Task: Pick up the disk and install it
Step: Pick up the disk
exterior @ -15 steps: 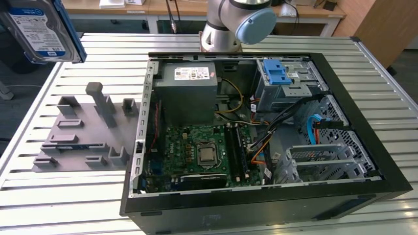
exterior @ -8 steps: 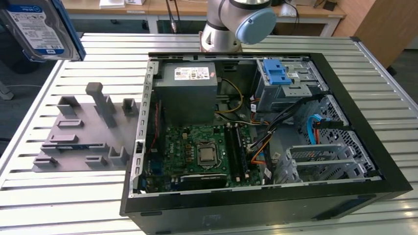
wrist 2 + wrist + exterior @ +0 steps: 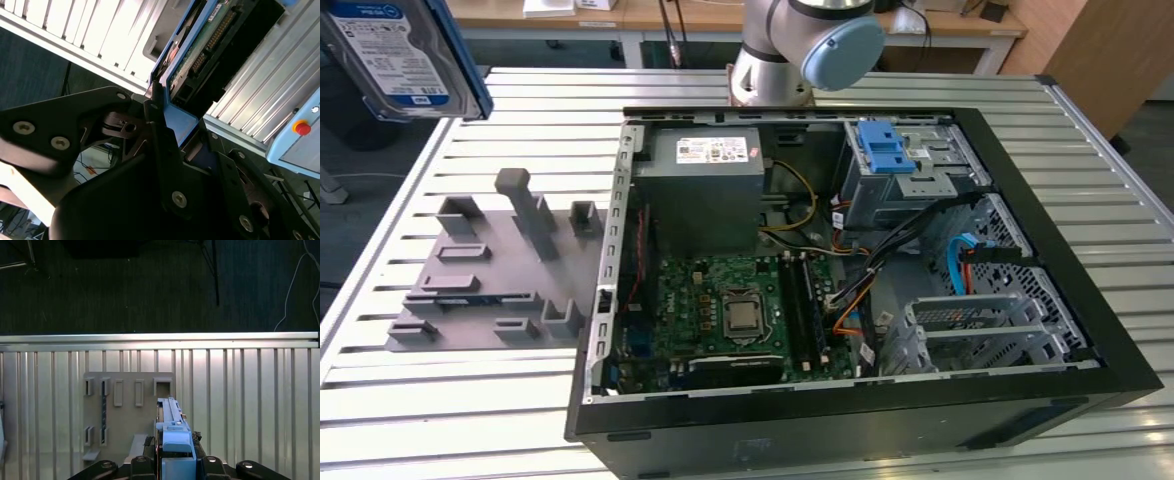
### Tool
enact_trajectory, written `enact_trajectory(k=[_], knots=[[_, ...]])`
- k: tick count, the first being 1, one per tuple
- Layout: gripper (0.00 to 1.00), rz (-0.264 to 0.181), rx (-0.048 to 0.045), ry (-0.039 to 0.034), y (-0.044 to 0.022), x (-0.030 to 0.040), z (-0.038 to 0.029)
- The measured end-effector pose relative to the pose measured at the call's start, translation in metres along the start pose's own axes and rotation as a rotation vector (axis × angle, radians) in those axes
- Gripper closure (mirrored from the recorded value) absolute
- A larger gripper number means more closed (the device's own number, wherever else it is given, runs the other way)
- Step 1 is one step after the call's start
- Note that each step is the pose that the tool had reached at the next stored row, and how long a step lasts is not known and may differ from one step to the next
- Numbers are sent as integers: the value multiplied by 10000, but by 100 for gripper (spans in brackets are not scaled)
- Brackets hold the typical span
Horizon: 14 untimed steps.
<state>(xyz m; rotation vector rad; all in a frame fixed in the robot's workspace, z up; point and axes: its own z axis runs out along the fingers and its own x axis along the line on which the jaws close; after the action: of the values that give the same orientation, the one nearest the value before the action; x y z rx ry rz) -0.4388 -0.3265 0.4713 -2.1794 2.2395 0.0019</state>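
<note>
The claw is clenching the disk. In the second wrist view its dark fingers are pinching the disk at one end, by the blue rail.

The disk is hanging in the air, well apart from the open computer case. It is out past the case's side on the exterior view's left and raised off the table. A grey rack is lying on the table just beside that same side of the case. In the first wrist view the disk is showing edge-on above the rack.

Inside the case, at the far corner on the exterior view's right, a metal bay with a blue latch is standing. Loose cables are trailing inside the case just beside the bay.

Risks, as I am judging them:
- The grip is taking only one end of the disk, so a jolt or a knock could be twisting it in the fingers or dropping it.
- Crossing into the case, the free end could be clipping the case wall if carried too low.
- Near the bay, the cables could be snagging the rail or getting pinched.
- A slight tilt could be jamming the rails against the bay.
</note>
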Motion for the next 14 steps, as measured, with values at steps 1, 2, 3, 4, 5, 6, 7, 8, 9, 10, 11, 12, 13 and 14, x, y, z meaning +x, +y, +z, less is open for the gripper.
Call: enact_trajectory(k=[1, 2, 3, 4, 5, 6, 7, 8, 9, 10, 11, 12, 13, 14], knots=[[64, 0, 1, 0, 0, 0, -7], [64, 0, 0, 0, 0, 0, -14], [64, 0, 0, 1, 0, 0, -24], [64, 0, 1, 0, 0, -1, -35], [64, 0, 0, 1, 0, -1, -40], [64, 0, 2, 0, 0, -1, -40], [64, 0, 2, 0, -1, -1, -41], [64, 0, 1, 0, 0, -1, -42], [64, 0, 0, 0, -1, -1, -43], [64, 0, 0, 0, 0, -1, -43], [64, 1, -1, 1, 0, 1, -44], [64, 1, -2, 1, 0, 6, -44], [64, 1, 0, 0, 0, 13, -43], [64, 0, 0, 0, -1, 19, -43]])
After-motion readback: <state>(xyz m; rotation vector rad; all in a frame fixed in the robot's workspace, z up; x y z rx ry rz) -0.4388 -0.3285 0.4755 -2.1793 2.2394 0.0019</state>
